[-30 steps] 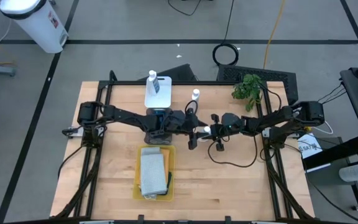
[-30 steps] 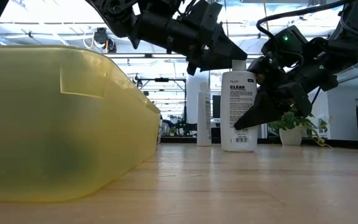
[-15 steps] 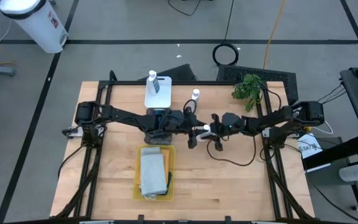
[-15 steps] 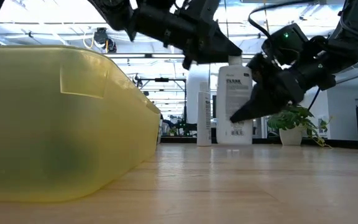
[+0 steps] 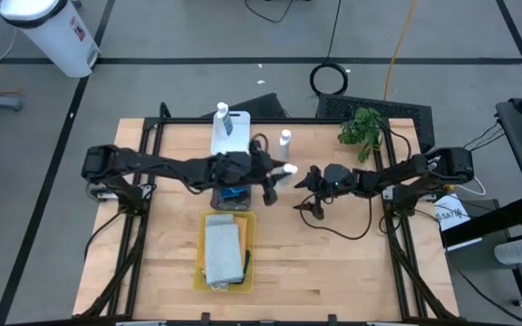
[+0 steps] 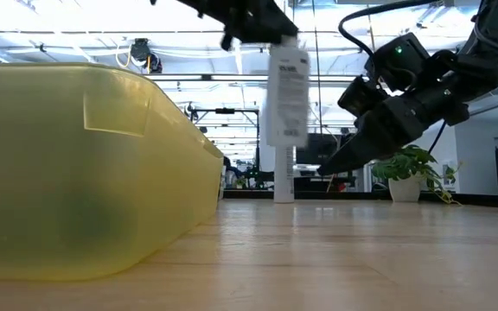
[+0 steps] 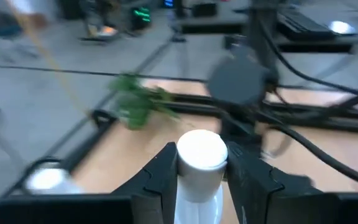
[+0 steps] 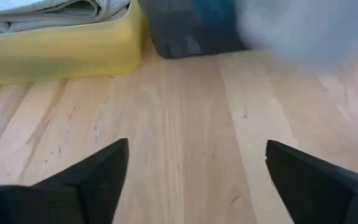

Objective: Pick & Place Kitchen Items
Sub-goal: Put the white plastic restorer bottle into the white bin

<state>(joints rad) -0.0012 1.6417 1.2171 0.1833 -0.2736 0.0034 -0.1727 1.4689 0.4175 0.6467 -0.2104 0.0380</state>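
Observation:
A white bottle (image 6: 286,95) hangs in the air above the table's middle, with my left gripper (image 5: 277,172) shut on its top. In the left wrist view its round cap (image 7: 201,149) shows between the two fingers. My right gripper (image 5: 303,196) stands open just right of the bottle and lower (image 6: 337,162), with nothing between its fingers. A second bottle (image 5: 285,138) stands on the table farther back. A third bottle (image 5: 222,113) stands on the white tray (image 5: 234,140). Folded cloths (image 5: 222,249) lie in the yellow tray (image 5: 247,222). My left gripper pinches the bottle just below its cap (image 7: 199,177), one finger (image 7: 165,177) on either side. The fingers come nearly level from the table's left. The bottle hangs below them, lifted clear of the table and slightly tilted.
A grey tray (image 5: 231,192) with blue sponges sits under my left arm, between the white and yellow trays. A green plant (image 5: 362,127) is at the far right corner. In the low view the yellow tray's wall (image 6: 76,173) fills the left foreground. Bare wood lies in front of my right gripper (image 8: 191,124).
My right gripper has opened and let go of the bottle, staying in place. My left gripper has shut on the bottle's top, then risen and drawn back toward the table's left. The bottle stood on the table and is now lifted clear.

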